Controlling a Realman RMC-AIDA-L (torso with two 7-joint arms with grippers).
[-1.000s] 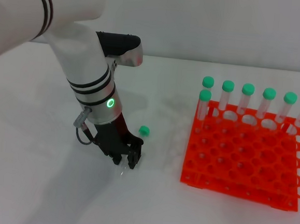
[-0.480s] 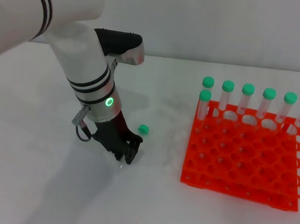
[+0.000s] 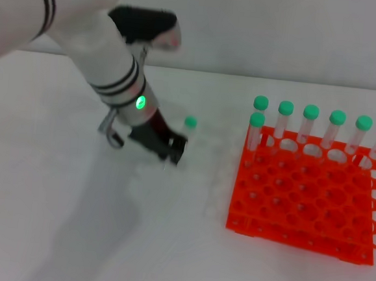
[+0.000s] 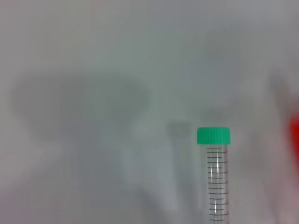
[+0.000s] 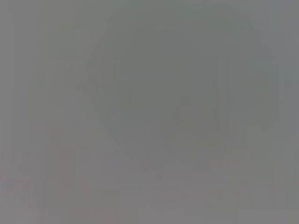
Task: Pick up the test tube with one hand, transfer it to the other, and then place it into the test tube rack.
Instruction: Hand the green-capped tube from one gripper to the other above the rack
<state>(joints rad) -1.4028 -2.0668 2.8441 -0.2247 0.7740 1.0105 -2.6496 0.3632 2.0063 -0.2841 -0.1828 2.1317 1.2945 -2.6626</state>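
Note:
In the head view my left gripper (image 3: 172, 150), the black claw on the white arm with the green glowing ring, is shut on the test tube (image 3: 187, 129). It holds the tube tilted above the white table, green cap up and toward the rack. In the left wrist view the tube (image 4: 217, 182) shows clear with graduation lines, its green cap (image 4: 213, 135) at the far end. The orange test tube rack (image 3: 298, 235) stands on the table to the right of the gripper, apart from it. My right gripper is out of view, and the right wrist view shows only flat grey.
Several green-capped tubes (image 3: 310, 123) stand upright in the rack's back row, with one more at its back left corner (image 3: 256, 129). The rack's other holes are open. White table (image 3: 167, 243) stretches in front of and left of the rack.
My left gripper has risen from the table and moved back with the tube in it. The tube's green cap has gone up and toward the rack. The rack has not moved.

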